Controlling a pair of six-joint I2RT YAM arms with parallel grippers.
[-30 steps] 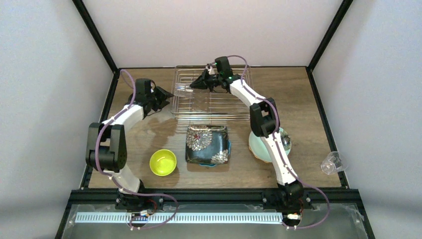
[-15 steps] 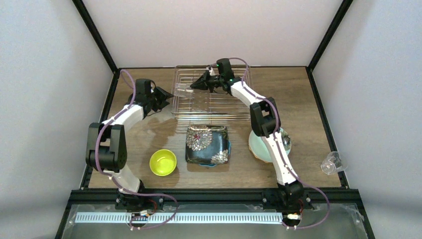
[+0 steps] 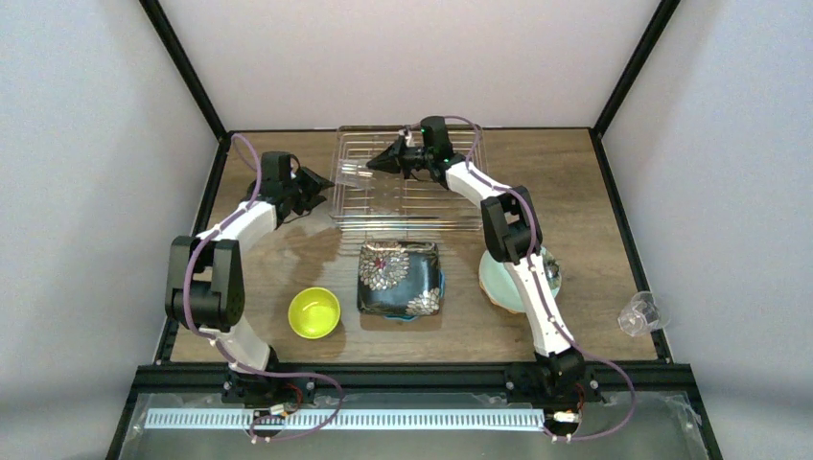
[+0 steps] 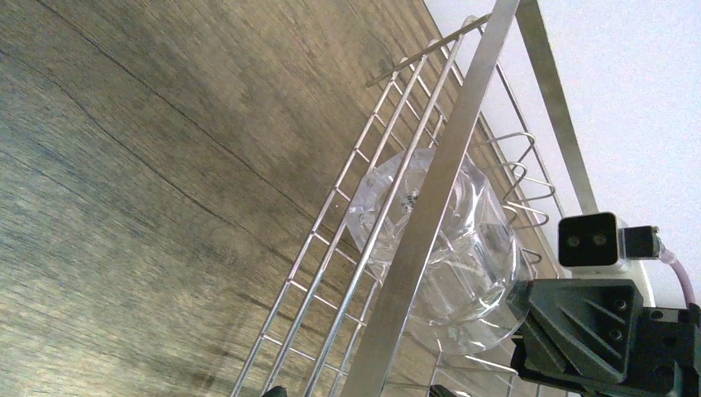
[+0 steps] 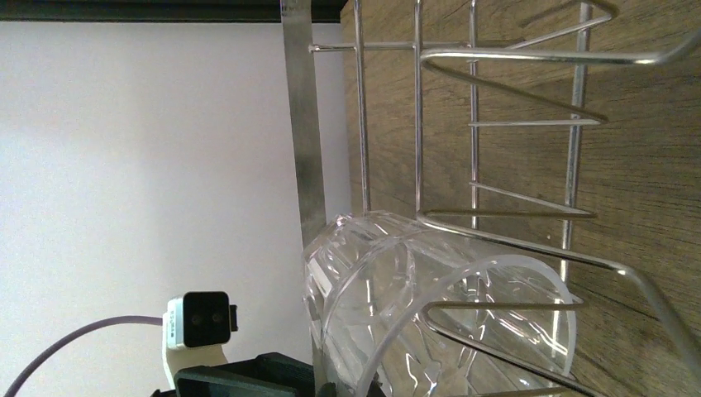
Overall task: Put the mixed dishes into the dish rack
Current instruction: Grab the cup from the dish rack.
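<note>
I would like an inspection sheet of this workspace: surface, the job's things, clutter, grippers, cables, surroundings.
Surface: brown wooden table, no spill seen.
Job's things: silvery wire dish rack at the far side, with a clear glass lying on its side at its left end; black square floral plate, small yellow-green bowl and round mint plate on the table; second clear glass at the right edge.
Clutter: nothing seen.
Grippers: left gripper open beside the rack's left end; right gripper at the lying glass's mouth, grip not clear.
Cables: purple cables run along both arms.
Surroundings: white walls, black frame.
</note>
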